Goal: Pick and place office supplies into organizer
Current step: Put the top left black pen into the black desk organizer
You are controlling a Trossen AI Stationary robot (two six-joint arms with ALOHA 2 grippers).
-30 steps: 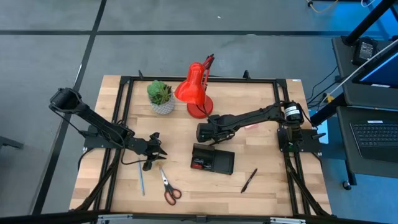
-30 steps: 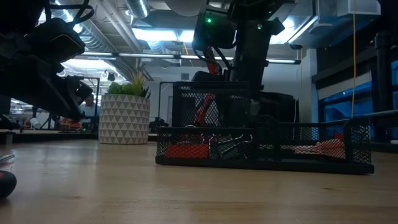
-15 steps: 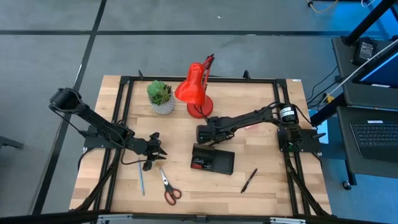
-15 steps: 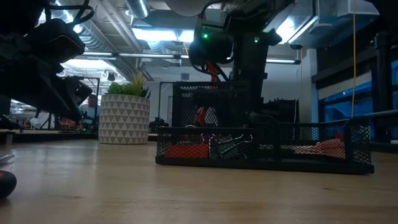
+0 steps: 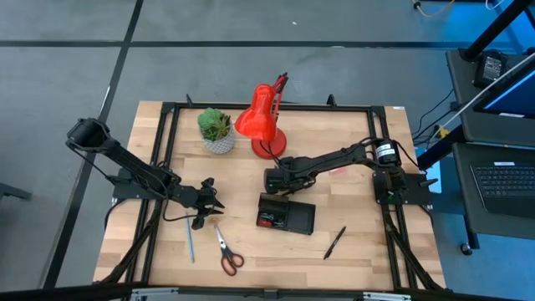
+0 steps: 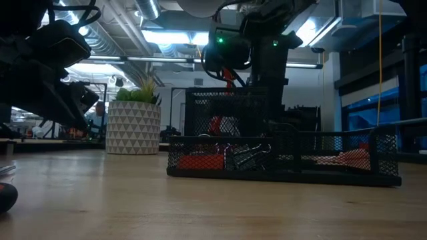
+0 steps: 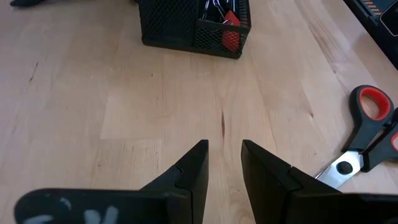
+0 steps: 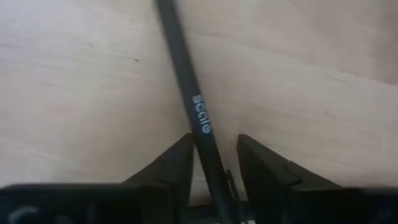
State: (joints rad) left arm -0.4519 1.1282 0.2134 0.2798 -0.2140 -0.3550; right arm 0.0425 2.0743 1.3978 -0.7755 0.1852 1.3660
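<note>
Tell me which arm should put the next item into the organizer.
Right. Its claw is closing around a black pen and hovers just behind the organizer. The left claw is empty near the scissors, farther from the tray.

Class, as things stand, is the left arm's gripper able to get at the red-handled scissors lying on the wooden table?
Probably yes. The left gripper hangs just beside the red-handled scissors, and only bare wooden table shows between them; its fingers are slightly parted and hold nothing.
</note>
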